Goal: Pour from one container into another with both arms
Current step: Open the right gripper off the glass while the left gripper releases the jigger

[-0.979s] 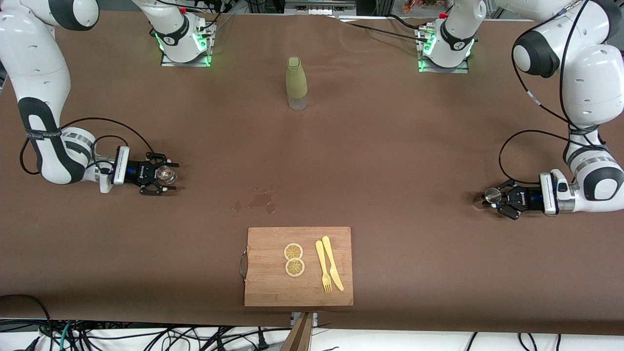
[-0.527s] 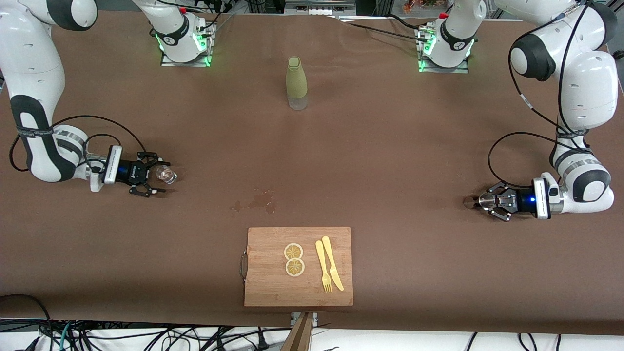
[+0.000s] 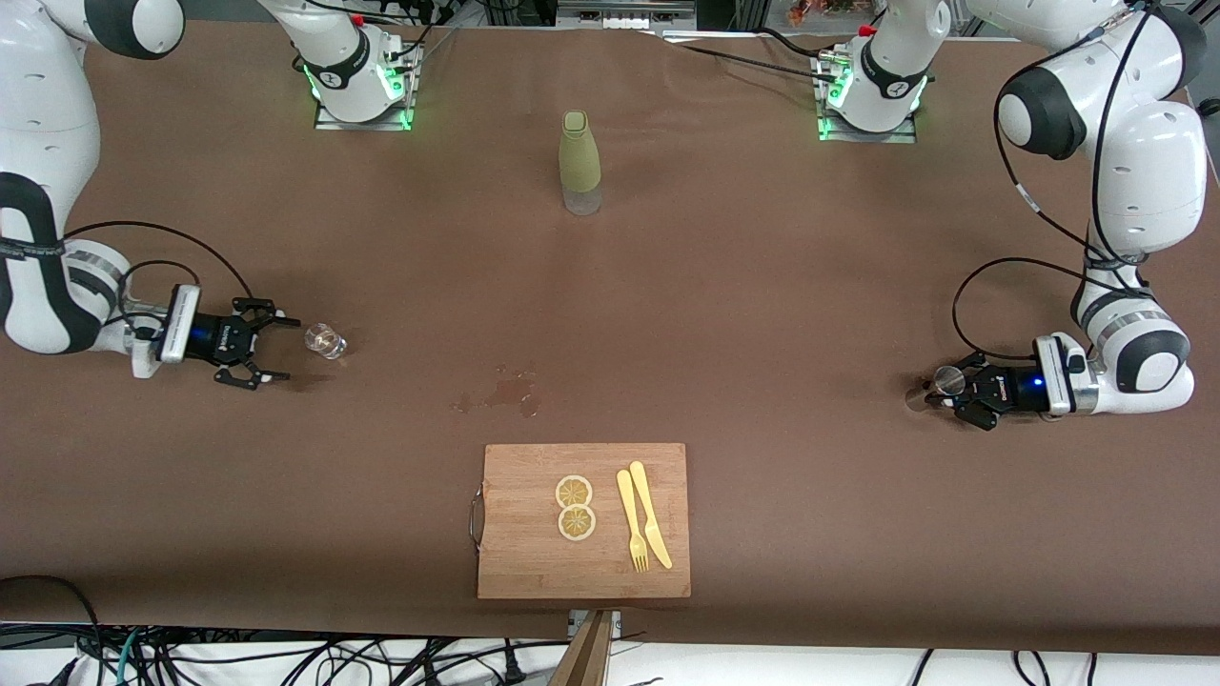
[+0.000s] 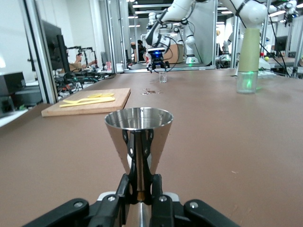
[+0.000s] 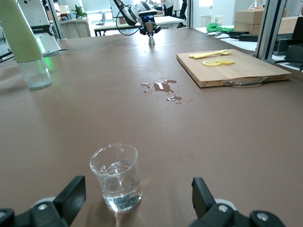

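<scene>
The clear glass cup (image 3: 325, 341) stands on the brown table toward the right arm's end, with a little clear liquid in it (image 5: 117, 177). My right gripper (image 3: 272, 349) is open beside it, with a gap between its fingers (image 5: 71, 196) and the glass. Toward the left arm's end, my left gripper (image 3: 953, 391) is shut on the narrow waist of the steel jigger (image 3: 947, 380). The jigger (image 4: 138, 137) is upright with its mouth up, low at the table; its lower cone is hidden by the fingers (image 4: 124, 189).
An olive-green bottle (image 3: 579, 162) stands mid-table near the bases. A wet spill (image 3: 505, 393) lies in the middle. Nearer the camera, a wooden cutting board (image 3: 524, 557) carries two lemon slices (image 3: 575, 493) and a yellow fork and knife (image 3: 643, 529).
My right gripper let go of the glass cup and drew back toward the right arm's end; the cup stays on the table. The left gripper with the jigger shifted only slightly.
</scene>
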You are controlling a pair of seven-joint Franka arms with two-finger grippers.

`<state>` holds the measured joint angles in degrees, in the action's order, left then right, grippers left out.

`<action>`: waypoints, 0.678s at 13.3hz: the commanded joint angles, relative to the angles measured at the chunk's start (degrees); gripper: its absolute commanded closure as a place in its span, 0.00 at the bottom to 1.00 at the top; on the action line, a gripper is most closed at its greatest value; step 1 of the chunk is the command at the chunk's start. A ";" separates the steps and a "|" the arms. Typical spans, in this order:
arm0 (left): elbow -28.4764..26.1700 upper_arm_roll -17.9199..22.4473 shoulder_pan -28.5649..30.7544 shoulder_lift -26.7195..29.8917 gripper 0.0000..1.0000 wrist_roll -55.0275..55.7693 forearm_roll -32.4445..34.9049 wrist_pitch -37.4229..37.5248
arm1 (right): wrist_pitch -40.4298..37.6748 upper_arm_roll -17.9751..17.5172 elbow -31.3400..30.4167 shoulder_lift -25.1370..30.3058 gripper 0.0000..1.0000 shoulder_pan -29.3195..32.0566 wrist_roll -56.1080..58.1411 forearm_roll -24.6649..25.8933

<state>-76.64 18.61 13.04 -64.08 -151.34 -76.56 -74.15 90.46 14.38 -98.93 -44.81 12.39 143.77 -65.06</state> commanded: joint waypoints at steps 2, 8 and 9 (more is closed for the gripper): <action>-1.32 0.29 0.14 0.10 0.82 -3.79 -0.34 1.47 | -2.47 0.74 6.36 2.79 0.00 -0.43 -12.77 5.37; -2.03 0.29 0.05 0.01 0.82 -0.39 -0.43 0.85 | -3.45 -0.14 14.46 5.34 0.00 -2.19 -40.54 8.81; -2.03 0.29 -0.03 0.10 0.82 2.07 -0.43 0.85 | -3.18 -0.14 15.86 5.35 0.00 -3.06 -44.59 9.25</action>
<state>-77.58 18.60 13.26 -64.20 -151.70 -76.59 -73.28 87.41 14.52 -84.58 -40.27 10.30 106.18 -57.42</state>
